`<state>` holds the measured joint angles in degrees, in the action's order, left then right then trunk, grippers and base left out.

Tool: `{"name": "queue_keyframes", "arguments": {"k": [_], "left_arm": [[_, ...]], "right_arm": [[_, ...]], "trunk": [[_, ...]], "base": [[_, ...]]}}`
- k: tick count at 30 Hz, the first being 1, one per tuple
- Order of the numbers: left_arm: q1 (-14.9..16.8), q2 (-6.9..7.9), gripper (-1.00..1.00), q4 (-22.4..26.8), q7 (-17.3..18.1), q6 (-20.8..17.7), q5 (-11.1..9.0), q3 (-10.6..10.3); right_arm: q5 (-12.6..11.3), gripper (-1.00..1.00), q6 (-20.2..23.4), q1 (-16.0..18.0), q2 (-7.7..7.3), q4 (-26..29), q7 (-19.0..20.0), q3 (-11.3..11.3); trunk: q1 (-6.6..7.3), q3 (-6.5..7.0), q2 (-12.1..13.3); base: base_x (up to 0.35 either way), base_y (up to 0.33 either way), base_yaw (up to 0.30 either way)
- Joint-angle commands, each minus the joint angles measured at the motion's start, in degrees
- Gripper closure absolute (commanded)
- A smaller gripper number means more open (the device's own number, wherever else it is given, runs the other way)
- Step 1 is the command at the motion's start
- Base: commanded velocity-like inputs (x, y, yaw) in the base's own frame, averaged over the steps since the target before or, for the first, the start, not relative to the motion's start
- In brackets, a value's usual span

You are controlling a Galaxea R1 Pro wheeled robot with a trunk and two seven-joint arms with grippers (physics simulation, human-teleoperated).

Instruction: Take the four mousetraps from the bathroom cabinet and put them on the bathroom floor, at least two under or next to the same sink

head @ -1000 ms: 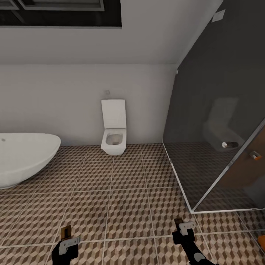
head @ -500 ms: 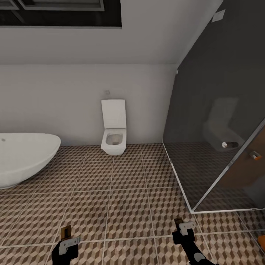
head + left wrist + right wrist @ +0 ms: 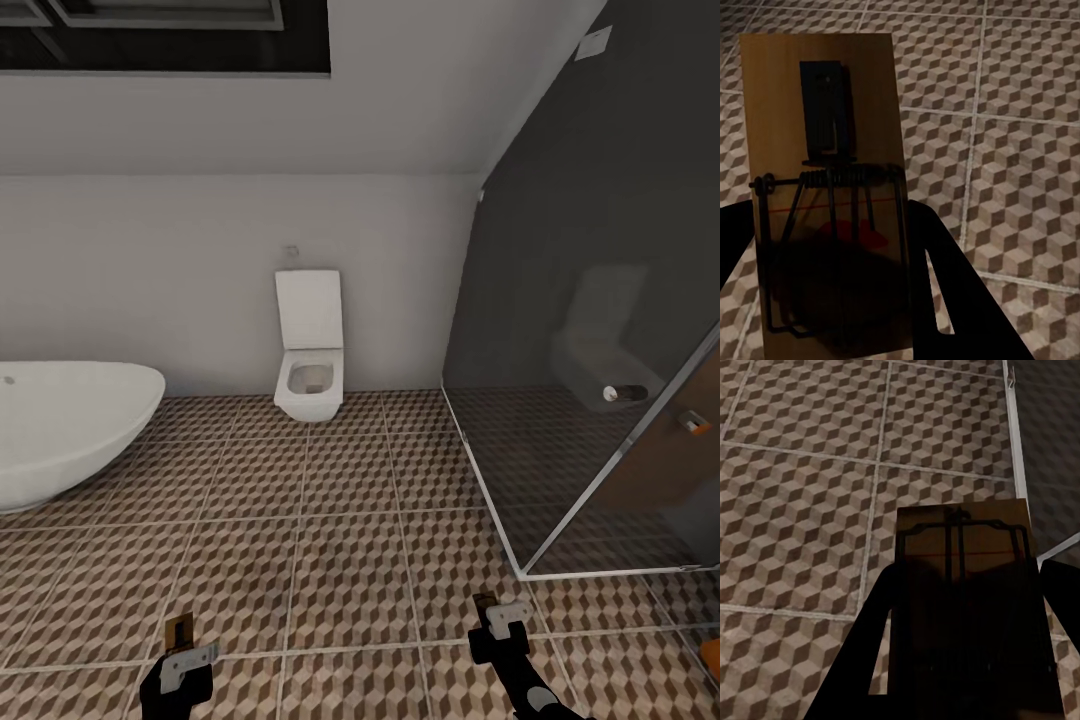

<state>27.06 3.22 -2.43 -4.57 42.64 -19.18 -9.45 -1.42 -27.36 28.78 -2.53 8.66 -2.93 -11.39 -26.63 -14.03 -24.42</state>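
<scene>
A bathroom is shown. The floor is laid with large tiles printed in a brown, beige and white cube pattern. A white square toilet is mounted on the pale back wall. A white oval bathtub is seen at left, a dark glass shower enclosure at right.

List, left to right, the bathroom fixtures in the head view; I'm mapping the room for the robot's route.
White oval bathtub → white square wall-hung toilet → dark glass shower enclosure with chrome frame.
</scene>
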Motion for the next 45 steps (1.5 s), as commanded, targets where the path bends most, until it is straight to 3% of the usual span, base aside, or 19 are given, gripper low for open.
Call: {"name": "queue_keyframes", "arguments": {"k": [1,45], "left_arm": [[0.1,-0.03,1.0,-0.2,-0.71,0.28,0.2,-0.48],[0.09,-0.06,1.0,-0.18,-0.69,0.34,0.19,-0.49]], "right_arm": [[-0.16,1.0,-0.14,0.05,-0.02,-0.04,-0.32,-0.48],[-0.16,1.0,-0.07,0.05,-0.02,-0.04,-0.32,-0.56]], "trunk": [[-0.03,-0.1,-0.1],[-0.03,-0.1,-0.1]], "base": [[0.0,0.0,0.0],[0.0,0.0,0.0]]}}
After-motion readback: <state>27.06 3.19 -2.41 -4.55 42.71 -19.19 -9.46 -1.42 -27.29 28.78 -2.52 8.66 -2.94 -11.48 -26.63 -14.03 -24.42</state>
